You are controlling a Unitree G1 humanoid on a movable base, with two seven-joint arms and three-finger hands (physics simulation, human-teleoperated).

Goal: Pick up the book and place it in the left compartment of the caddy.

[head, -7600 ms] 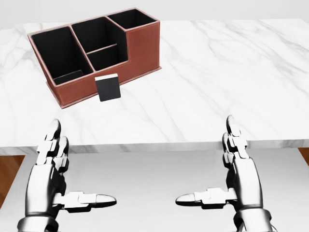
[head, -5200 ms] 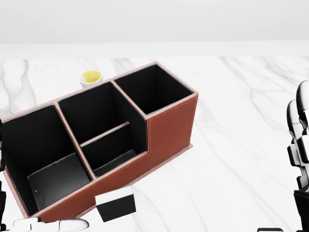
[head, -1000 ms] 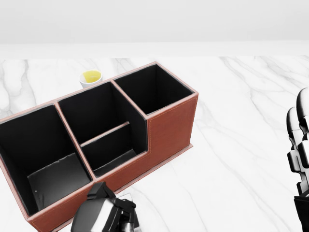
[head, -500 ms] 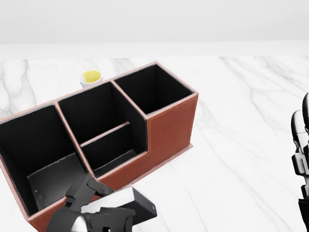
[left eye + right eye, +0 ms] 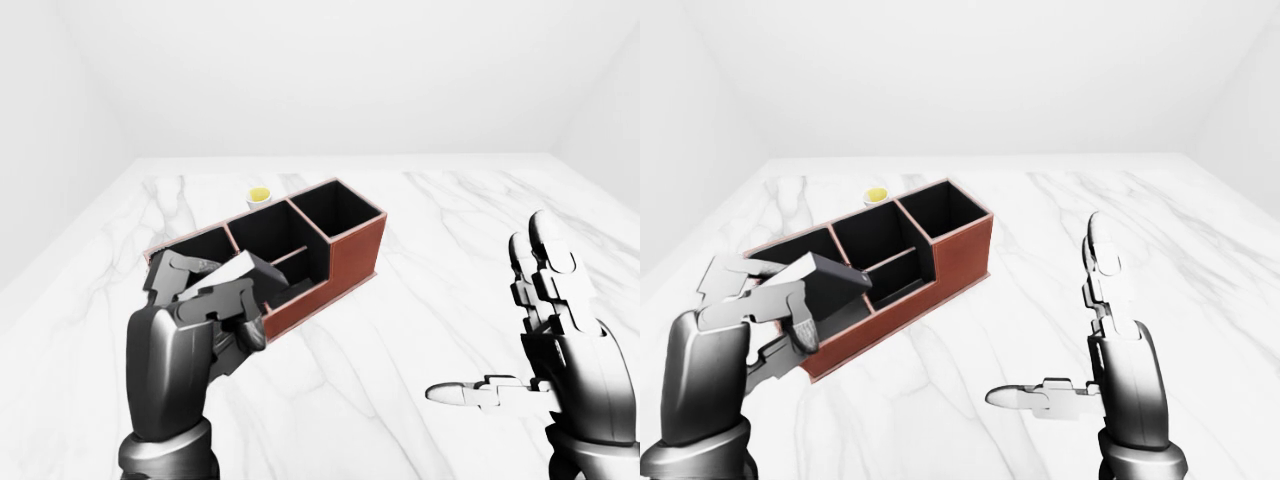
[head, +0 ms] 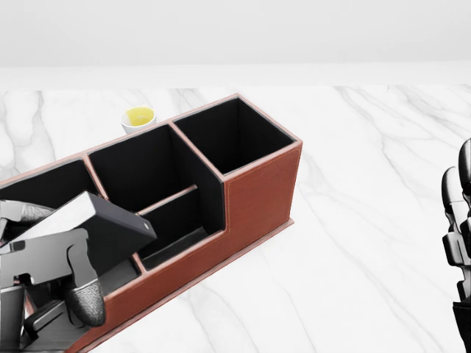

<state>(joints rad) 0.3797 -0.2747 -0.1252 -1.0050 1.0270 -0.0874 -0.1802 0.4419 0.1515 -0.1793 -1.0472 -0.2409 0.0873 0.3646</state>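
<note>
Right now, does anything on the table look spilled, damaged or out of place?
Nothing stands out. The caddy stands upright and intact, the small cup beside it is upright, and the left robot hand holds the book, tilted, over the left compartment.

The caddy [image 6: 257, 198] sits on the table [image 6: 368, 243]. A cup [image 6: 138, 118] stands just above it in the head view. The book [image 6: 96, 224], clasped in the left hand [image 6: 44, 294], tilts over the caddy's left compartment [image 5: 795, 252]. The right hand [image 5: 1110, 370] hangs well right.

left hand [image 5: 205, 320] gripping book [image 5: 245, 275] by caddy [image 5: 345, 245], right hand [image 5: 545, 340] spread
</note>
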